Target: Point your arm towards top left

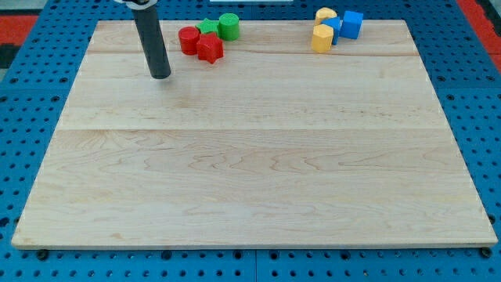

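Observation:
My tip rests on the wooden board in its upper left part. It stands apart from every block, to the left of and a little below a cluster at the top: a red cylinder, a red star, a green star and a green cylinder. The rod rises from the tip to the view's top edge.
A second cluster sits at the board's top right: a yellow block, a yellow cylinder-like block, a blue block and a blue cube. A blue pegboard surrounds the board.

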